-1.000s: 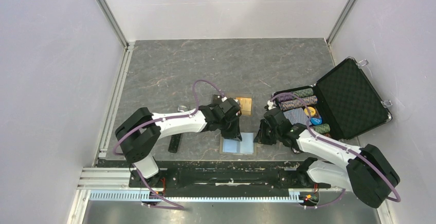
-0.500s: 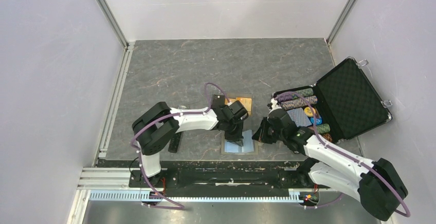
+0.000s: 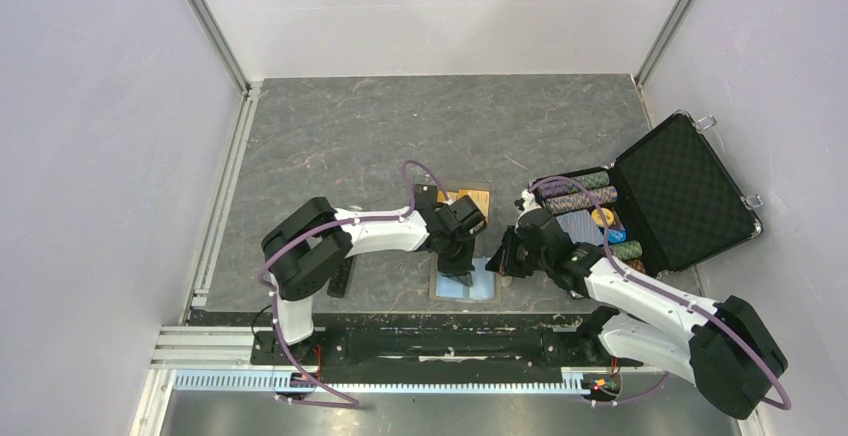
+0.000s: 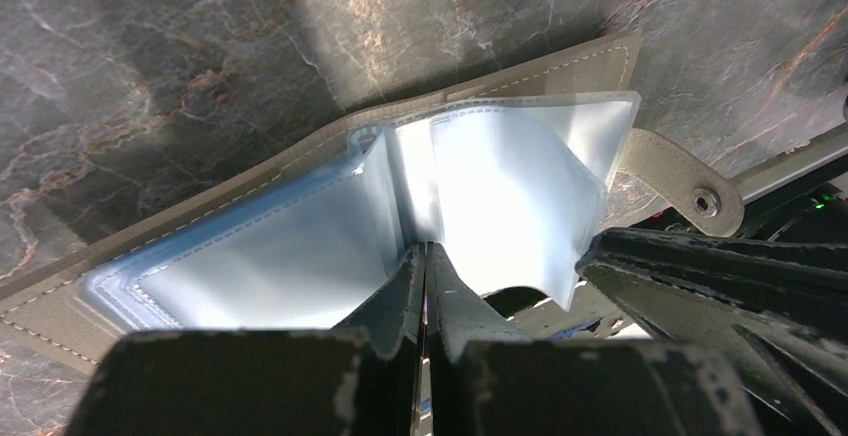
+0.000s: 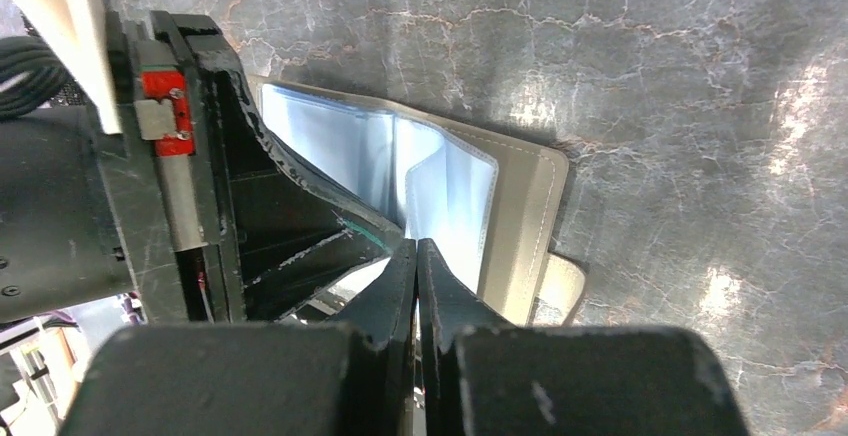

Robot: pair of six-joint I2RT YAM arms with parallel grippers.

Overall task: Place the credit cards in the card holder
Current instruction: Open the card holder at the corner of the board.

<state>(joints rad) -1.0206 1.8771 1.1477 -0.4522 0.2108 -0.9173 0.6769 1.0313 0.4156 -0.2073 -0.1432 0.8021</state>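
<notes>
The card holder (image 3: 484, 287) lies open near the front edge, grey-tan outside and pale blue inside. Its clear sleeves (image 4: 250, 256) fan up, and its tab (image 4: 690, 181) points right. My left gripper (image 3: 463, 274) is over the holder's middle. In the left wrist view it (image 4: 425, 248) is shut, its tips at the fold between sleeves. My right gripper (image 3: 503, 261) is at the holder's right side. In the right wrist view it (image 5: 416, 244) is shut, pinching a raised sleeve (image 5: 450, 191). An orange-gold card (image 3: 472, 202) lies just behind the holder.
An open black chip case (image 3: 680, 191) with rolls of striped poker chips (image 3: 580, 188) stands at the right, close behind my right arm. A long black bar (image 3: 341, 278) lies left of the holder. Both grippers are close together over the holder.
My left gripper came down onto the open holder. My right gripper rose a little at the holder's right edge.
</notes>
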